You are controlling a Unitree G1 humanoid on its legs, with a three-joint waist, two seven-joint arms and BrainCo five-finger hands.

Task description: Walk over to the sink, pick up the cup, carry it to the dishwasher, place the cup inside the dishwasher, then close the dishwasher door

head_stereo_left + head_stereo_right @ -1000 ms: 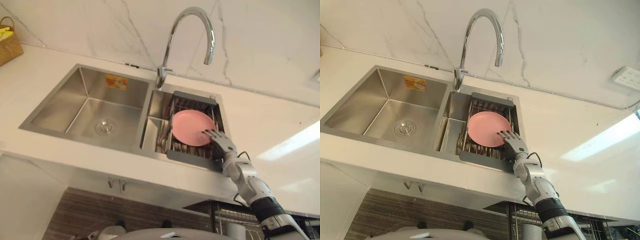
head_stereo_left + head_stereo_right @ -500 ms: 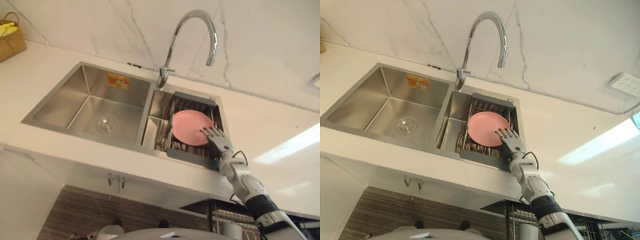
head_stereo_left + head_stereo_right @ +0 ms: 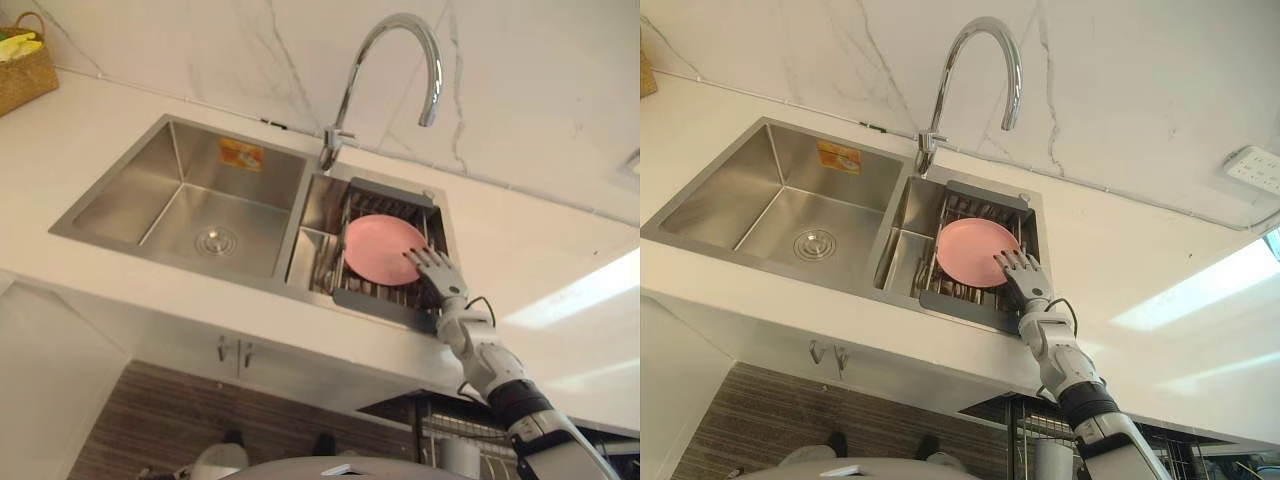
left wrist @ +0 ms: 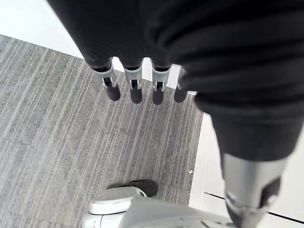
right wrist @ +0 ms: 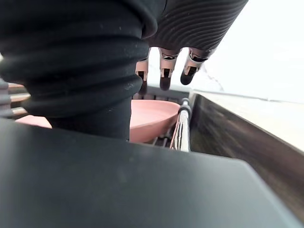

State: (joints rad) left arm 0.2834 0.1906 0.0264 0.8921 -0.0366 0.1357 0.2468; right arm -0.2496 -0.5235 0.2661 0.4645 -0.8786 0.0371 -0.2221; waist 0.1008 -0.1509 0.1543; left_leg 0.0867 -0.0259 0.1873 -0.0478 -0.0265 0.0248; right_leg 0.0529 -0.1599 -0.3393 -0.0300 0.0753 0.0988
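Two steel bowls made up the sink [image 3: 120, 200], set into the white countertop [image 3: 60, 150] I had walked the robot up to, with the tap [image 3: 330, 150] rising from its back edge over the divider. A dark-framed rack [image 3: 380, 303] sat in the right bowl. What it held was a pink plate [image 3: 380, 248], not a cup, resting on the bars near the sink's right edge; I could not tell how steeply it leaned.

My right hand [image 3: 437, 272] was the one at work, reaching in over the sink's front right corner. The plate lay to the left of it and slightly farther back, and the fingers [image 5: 165, 78] stretched straight and a little apart over the plate's near right rim, closed on nothing. Whether the dark tips touched the rim, I could not say. The plate being round, I judged that this rim, the part nearest the hand, was the place to take it, and that the thumb would have to get under it first.

My left hand [image 4: 142, 28] hung well away over the grey striped floor [image 4: 47, 142], fingers [image 4: 136, 95] straight and empty.

Against the frames from a second before, the whole scene had shifted as the head moved, but the right hand kept its place at the plate's rim, still unclenched.
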